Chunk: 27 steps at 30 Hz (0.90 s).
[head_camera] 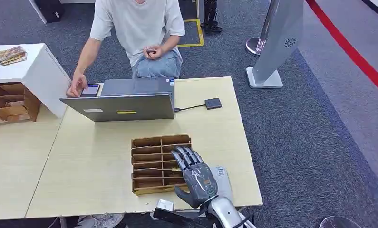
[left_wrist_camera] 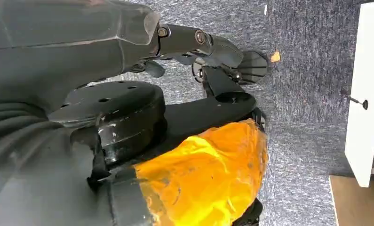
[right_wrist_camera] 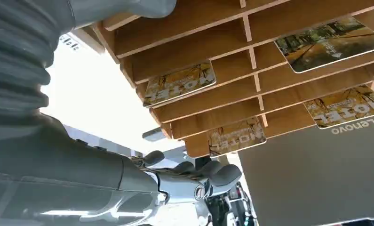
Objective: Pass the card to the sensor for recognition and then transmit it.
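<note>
1. one table carries a laptop in front of a seated person; the small dark sensor lies cabled just beside the laptop.
2. one wooden rack holds several hotel cards in its slots.
3. right hand hovers over the rack's near corner, fingers spread, grasping nothing.
4. left hand hangs over carpet; its finger state cannot be told.
5. judgement: a card is thin, stiff, light and slick; pinch its exposed edge.
</note>
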{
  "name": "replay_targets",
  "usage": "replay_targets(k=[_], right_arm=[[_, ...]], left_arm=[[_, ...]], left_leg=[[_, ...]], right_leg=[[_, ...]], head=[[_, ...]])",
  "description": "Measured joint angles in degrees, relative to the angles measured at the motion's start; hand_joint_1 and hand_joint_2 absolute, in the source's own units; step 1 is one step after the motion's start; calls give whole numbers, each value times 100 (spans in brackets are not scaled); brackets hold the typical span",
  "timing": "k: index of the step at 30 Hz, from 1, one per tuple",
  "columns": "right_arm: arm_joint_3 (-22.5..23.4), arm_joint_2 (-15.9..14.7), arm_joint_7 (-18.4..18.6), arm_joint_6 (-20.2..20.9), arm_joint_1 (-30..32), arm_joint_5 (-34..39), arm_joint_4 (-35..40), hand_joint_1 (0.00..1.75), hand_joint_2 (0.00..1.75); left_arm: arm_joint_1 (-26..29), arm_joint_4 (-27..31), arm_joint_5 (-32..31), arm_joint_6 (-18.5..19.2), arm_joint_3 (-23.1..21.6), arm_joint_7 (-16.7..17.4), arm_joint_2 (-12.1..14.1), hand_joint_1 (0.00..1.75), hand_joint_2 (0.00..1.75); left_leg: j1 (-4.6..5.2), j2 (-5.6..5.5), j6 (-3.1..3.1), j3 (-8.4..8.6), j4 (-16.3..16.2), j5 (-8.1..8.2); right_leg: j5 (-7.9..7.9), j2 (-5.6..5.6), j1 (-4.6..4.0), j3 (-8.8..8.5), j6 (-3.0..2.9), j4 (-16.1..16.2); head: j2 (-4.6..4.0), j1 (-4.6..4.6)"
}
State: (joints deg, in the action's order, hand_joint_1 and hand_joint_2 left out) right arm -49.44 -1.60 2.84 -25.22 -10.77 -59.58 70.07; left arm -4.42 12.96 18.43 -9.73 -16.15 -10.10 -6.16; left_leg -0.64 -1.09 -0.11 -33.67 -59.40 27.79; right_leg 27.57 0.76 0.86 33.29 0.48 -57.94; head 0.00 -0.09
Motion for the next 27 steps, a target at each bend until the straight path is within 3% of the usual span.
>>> replay_targets(k=[2,17,27], right_arm=[[13,9,15,16,-5,2,-22,30,175],[55,48,17,33,-24,11,-151,24,175],[74,70,33,59,-73,13,-234,37,175]], left_arm=[[0,0,0,4,-4,0,0,0,0],[-2,0,-20,13,-42,17,-7,0,0],[-13,0,-35,15,-79,22,-13,0,0]], left_leg=[[0,0,0,0,0,0],[0,0,0,0,0,0],[0,0,0,0,0,0]], right_leg=[[0,0,0,0,0,0],[0,0,0,0,0,0],[0,0,0,0,0,0]], head=[[0,0],[0,0],[0,0]])
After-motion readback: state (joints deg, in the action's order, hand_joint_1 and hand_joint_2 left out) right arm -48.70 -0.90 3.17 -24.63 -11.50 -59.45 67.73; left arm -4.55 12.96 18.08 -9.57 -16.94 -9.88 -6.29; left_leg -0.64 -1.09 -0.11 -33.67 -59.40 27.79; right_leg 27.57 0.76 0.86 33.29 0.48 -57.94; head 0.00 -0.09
